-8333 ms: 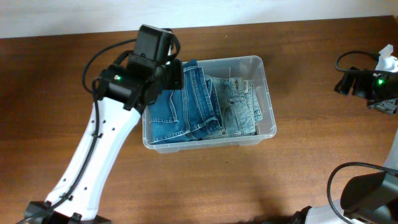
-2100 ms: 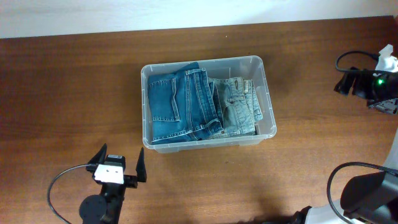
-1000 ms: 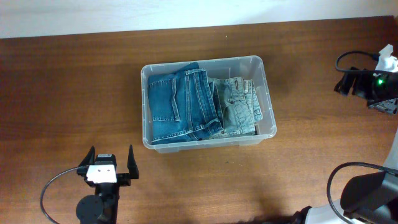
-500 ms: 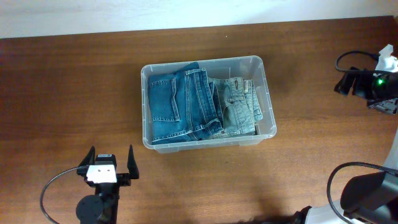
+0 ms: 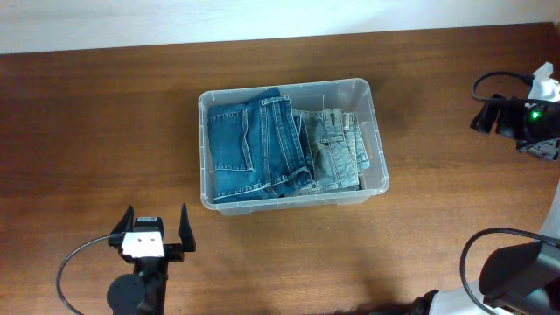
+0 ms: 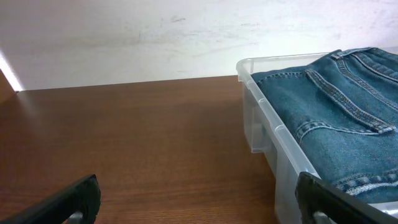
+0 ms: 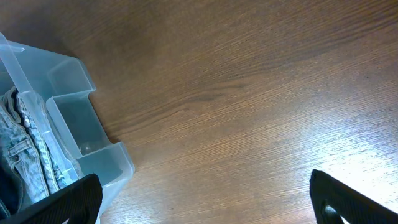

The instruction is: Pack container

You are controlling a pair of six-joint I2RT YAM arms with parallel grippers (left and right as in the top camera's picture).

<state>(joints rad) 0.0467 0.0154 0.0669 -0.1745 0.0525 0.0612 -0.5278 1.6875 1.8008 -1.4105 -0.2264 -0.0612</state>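
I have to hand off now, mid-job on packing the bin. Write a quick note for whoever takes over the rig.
Left gripper: open, empty, at the front left of the brown wooden table, apart from the bin.
Right gripper: open, empty, over bare table beside the bin's right end.
Clear rectangular plastic container: mid-table, upright, no lid on.
Done: dark blue folded jeans and paler faded folded jeans lie inside, side by side.
Left: no loose garment or lid in view; packing looks complete, so confirm.
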